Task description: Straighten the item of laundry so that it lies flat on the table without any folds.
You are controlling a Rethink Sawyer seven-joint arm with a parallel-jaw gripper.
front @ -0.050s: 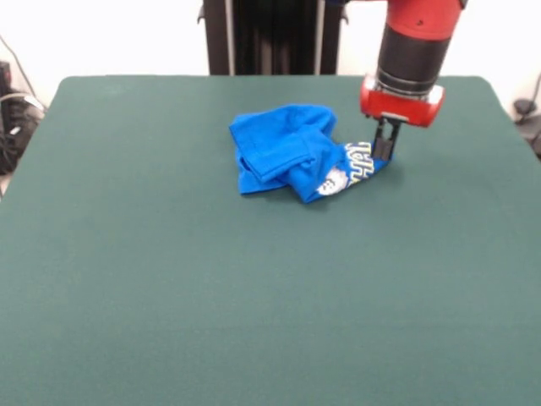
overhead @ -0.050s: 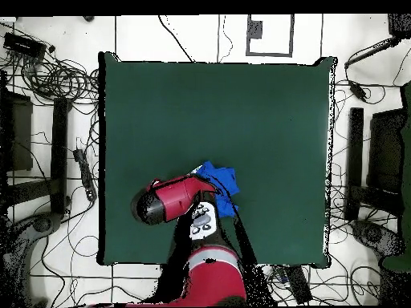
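Observation:
The item of laundry point(front @ -0.050s: 287, 150) is a bright blue T-shirt lying crumpled in a folded heap on the far half of the table point(front @ -0.050s: 169, 296). A strip of its white and yellow print shows along its right side. My gripper point(front @ -0.050s: 385, 150) hangs down from the red arm at the heap's right edge, its dark fingers close together and pinching the cloth there. In the overhead view only part of the blue shirt point(overhead @ -0.050s: 221, 180) shows on the green table point(overhead @ -0.050s: 241, 104). The red arm point(overhead @ -0.050s: 172, 200) covers the rest of it and hides the gripper.
Dark green table surface surrounds the shirt on all sides. Cables and black stands point(overhead @ -0.050s: 48, 160) lie on the floor beyond the table's edges.

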